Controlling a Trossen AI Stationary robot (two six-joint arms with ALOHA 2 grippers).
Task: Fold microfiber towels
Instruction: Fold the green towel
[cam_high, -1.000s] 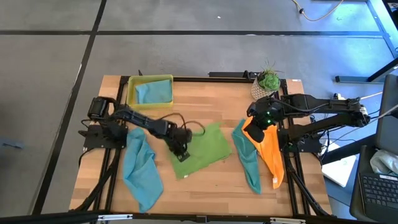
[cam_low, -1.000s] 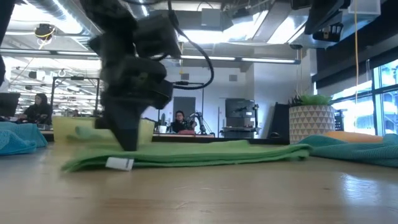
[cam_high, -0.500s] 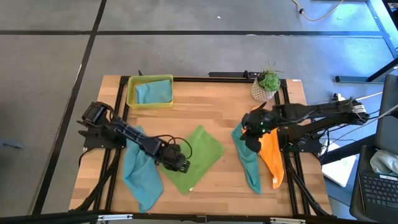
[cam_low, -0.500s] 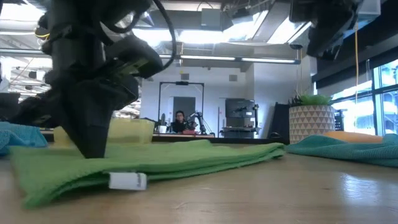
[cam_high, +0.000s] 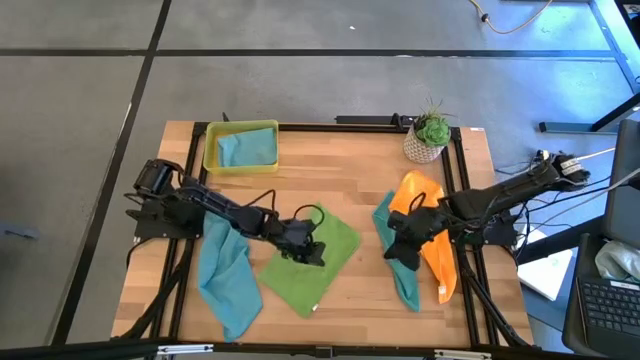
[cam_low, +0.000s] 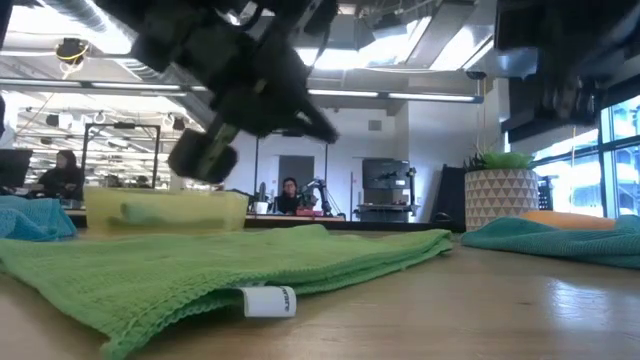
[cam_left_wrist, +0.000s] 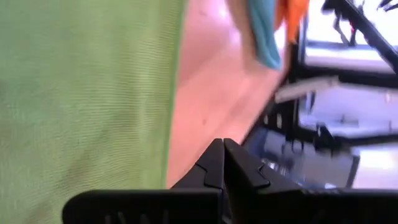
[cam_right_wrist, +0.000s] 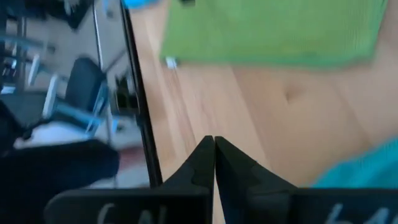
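Five towels show on the wooden table (cam_high: 340, 170), seen from above. Farthest left, a light blue towel (cam_high: 228, 268) lies crumpled near the front edge, and another light blue towel (cam_high: 246, 148) sits in the yellow-green tray (cam_high: 209, 150) at the back. Next comes the lime green towel (cam_high: 312, 262), spread flat at the table's middle with a white tag (cam_low: 266, 301) at its front edge. The left gripper (cam_high: 312, 251) is over this towel's middle; its fingers (cam_left_wrist: 219, 163) are pressed together and hold nothing, and the low view shows it raised clear of the cloth. To the right, the teal towel (cam_high: 402, 270) lies in a long strip, with the orange towel (cam_high: 436, 255) just beside it and partly over it. The right gripper (cam_high: 396, 250) is above the teal towel, fingers (cam_right_wrist: 211, 155) closed together and empty. A potted plant (cam_high: 430, 133) stands at the back right corner.
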